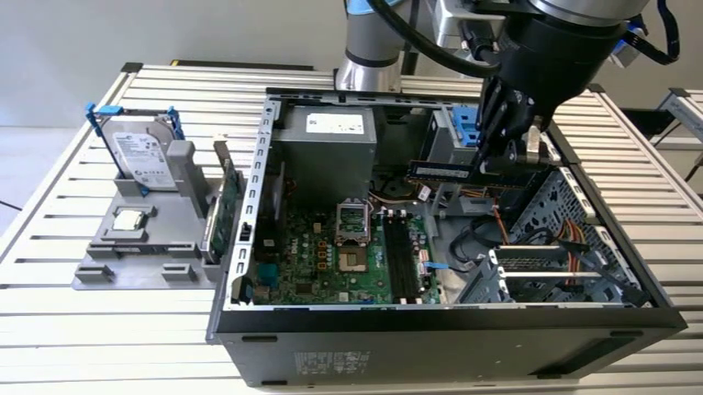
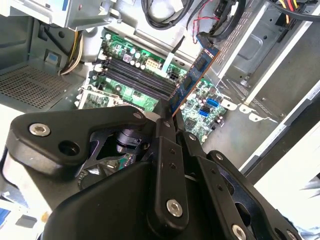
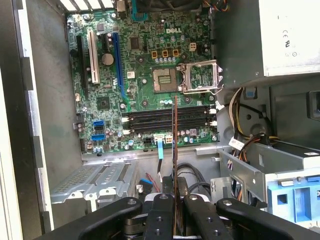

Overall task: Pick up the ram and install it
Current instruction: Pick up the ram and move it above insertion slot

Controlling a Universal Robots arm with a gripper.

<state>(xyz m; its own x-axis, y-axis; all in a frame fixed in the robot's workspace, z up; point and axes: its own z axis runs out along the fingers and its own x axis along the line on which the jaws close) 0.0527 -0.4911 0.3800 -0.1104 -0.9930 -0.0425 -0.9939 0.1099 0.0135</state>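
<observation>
In the exterior view the gripper (image 1: 500,164) hangs inside the open computer case (image 1: 255,164), pinching the middle of the ram (image 1: 445,170), which juts out level above cables (image 1: 396,193) beside the power supply (image 1: 324,144). A hard drive (image 1: 143,156) stands outside the case. In the second wrist view the fingers (image 2: 167,160) clamp the ram (image 2: 192,75) over the memory slots (image 2: 132,82). In the first wrist view the ram (image 3: 174,140) shows edge-on, crossing those slots (image 3: 150,119), with wire bundles (image 3: 250,135) close by.
</observation>
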